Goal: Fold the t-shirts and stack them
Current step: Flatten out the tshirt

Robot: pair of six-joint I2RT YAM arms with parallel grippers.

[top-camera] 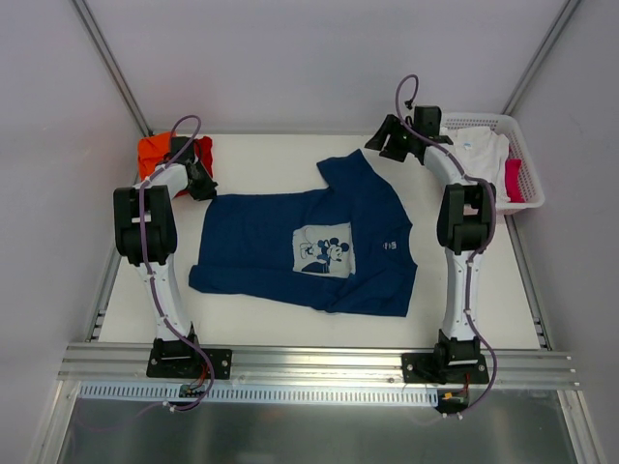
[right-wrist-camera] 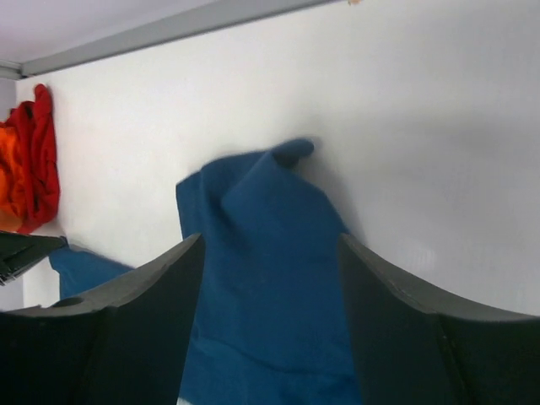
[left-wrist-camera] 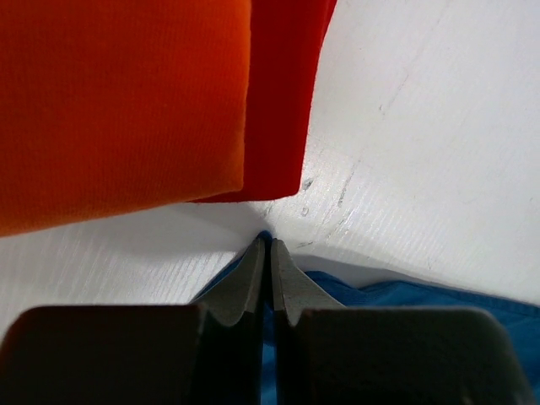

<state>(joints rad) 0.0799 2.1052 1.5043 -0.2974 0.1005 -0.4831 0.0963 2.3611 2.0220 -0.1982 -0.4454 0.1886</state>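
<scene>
A navy blue t-shirt (top-camera: pixel 261 242) with a pale cartoon-mouse print lies spread flat on the white table, front side up. My left gripper (top-camera: pixel 205 188) sits at its far left corner. In the left wrist view, that gripper (left-wrist-camera: pixel 270 245) is shut on a pinch of the navy cloth (left-wrist-camera: pixel 422 299). Just beyond it lies a folded orange t-shirt (left-wrist-camera: pixel 118 101) on a red t-shirt (left-wrist-camera: pixel 283 93). My right gripper (top-camera: pixel 379 145) hovers at the far sleeve. It (right-wrist-camera: pixel 270 240) is open, with the navy sleeve (right-wrist-camera: pixel 261 211) lying between and below its fingers.
A white lattice basket (top-camera: pixel 527 184) stands at the back right, holding a white t-shirt (top-camera: pixel 484 155) and a pink-red cloth (top-camera: pixel 514 179). The orange and red pile (top-camera: pixel 155 153) occupies the back left corner. Enclosure walls and metal rails border the table.
</scene>
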